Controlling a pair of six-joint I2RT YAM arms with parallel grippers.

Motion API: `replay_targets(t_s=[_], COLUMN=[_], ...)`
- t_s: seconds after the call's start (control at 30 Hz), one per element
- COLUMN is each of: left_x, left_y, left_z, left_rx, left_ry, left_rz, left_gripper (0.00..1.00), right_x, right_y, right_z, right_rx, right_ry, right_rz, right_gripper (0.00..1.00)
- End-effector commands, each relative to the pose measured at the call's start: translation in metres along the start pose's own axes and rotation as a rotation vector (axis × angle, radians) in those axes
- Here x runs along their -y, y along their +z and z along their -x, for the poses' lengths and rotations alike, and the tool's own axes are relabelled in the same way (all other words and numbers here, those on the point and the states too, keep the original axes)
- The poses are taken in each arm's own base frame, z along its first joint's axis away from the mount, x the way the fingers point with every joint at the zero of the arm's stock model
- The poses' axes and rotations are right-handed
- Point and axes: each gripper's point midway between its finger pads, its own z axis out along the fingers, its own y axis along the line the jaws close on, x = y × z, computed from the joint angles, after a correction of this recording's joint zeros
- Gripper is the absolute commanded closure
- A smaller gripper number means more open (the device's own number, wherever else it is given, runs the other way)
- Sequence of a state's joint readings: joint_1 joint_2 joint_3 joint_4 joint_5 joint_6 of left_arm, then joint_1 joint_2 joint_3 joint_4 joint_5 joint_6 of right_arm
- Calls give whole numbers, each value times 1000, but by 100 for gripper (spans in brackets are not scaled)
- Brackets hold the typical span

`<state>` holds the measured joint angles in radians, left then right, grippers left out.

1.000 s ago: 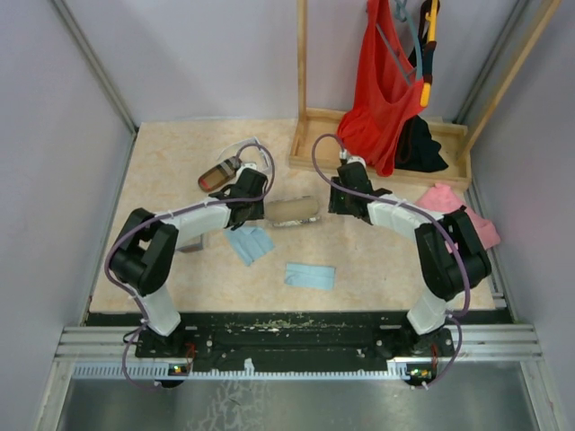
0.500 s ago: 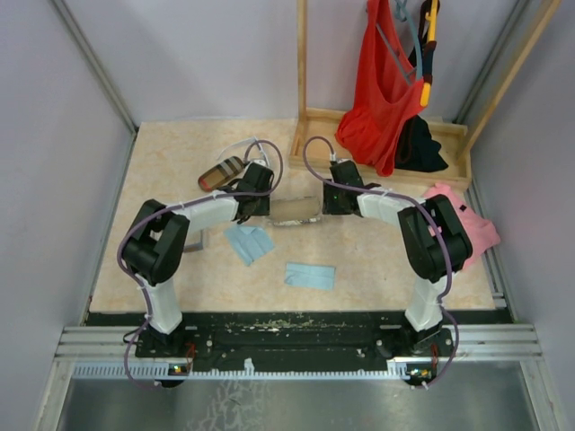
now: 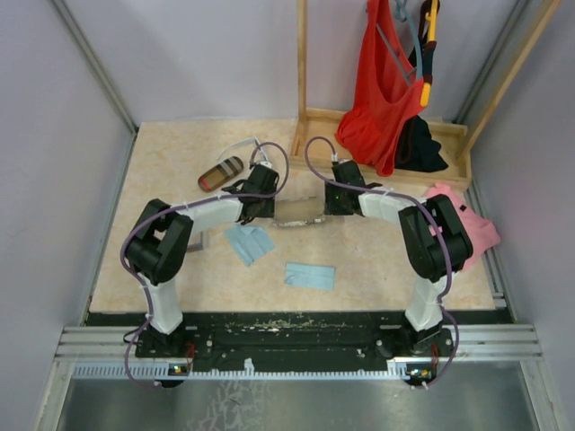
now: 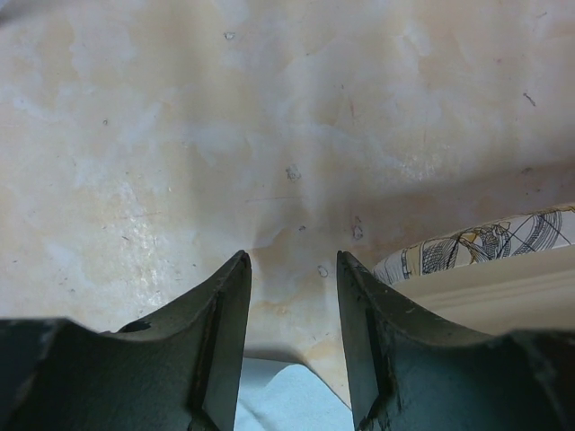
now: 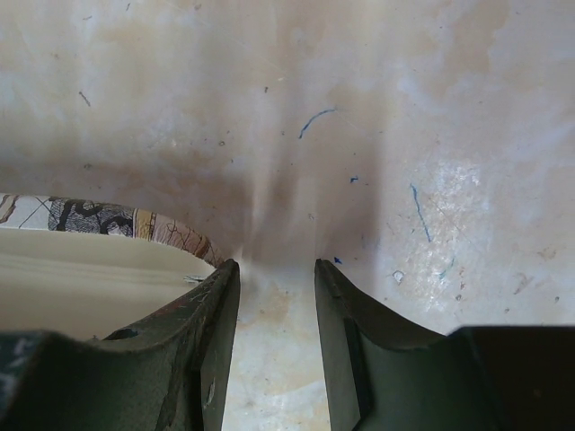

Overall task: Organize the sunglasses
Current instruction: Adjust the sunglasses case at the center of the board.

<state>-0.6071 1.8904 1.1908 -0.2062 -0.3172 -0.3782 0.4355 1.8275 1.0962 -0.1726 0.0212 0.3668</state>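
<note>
A thin pale loop, apparently the white-framed sunglasses [image 3: 232, 149], lies at the far left, beside the brown-striped case [image 3: 221, 173]. I cannot make out the dark wire pair. The grey-patterned case [image 3: 299, 212] lies open between my grippers, and its cream inside shows in both wrist views. My left gripper [image 3: 268, 206] is open and empty just left of it; the case [image 4: 485, 244] shows beside my right finger. My right gripper [image 3: 325, 206] is open and empty just right of it; the case [image 5: 99, 220] lies against my left finger. Both grippers [image 4: 294, 260] [image 5: 277, 267] are low over bare table.
One light blue cloth [image 3: 250, 242] lies under the left forearm and shows between my left fingers [image 4: 287, 404]. A second cloth [image 3: 310, 276] lies nearer the front. A wooden rack [image 3: 310, 135] with a red garment [image 3: 382, 90] stands far right. A pink cloth [image 3: 449, 199] lies at the right.
Both grippers have closed in on the patterned case: the left moved right, the right moved left. The case shifted slightly. Both stayed open.
</note>
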Motion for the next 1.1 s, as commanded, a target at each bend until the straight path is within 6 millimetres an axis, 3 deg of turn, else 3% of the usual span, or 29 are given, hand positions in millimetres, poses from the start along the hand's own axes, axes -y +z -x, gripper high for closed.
replay_targets(t_s=[0.0, 0.23, 0.4, 0.5, 0.63, 0.8, 0.9, 1.07], left_x=[14, 1, -11, -11, 14, 75, 92, 96], left_y=[-1, -11, -35, -55, -84, -120, -121, -111], left_z=[-3, 12, 22, 20, -6, -54, -77, -103], left_rx=[-10, 40, 89, 106, 99, 86, 50, -31], left_ry=[-3, -14, -52, -70, -17, 107, 152, 216], left_rz=[-43, 15, 37, -12, -165, -358, -399, -373], left_gripper=[51, 46, 43, 43, 43, 40, 39, 38], right_x=[-5, 16, 33, 34, 26, 15, 11, 10], right_y=[-10, -34, -72, -89, -105, -120, -129, -140], right_z=[20, 27, 39, 26, -8, -58, -80, -96], right_rx=[59, 117, 216, 227, 182, 118, 107, 98], right_ry=[-7, -1, 30, 52, 62, 65, 89, 116], right_rz=[14, -74, -131, -108, -32, 19, 43, 70], right_gripper=[60, 59, 57, 57, 53, 49, 49, 49])
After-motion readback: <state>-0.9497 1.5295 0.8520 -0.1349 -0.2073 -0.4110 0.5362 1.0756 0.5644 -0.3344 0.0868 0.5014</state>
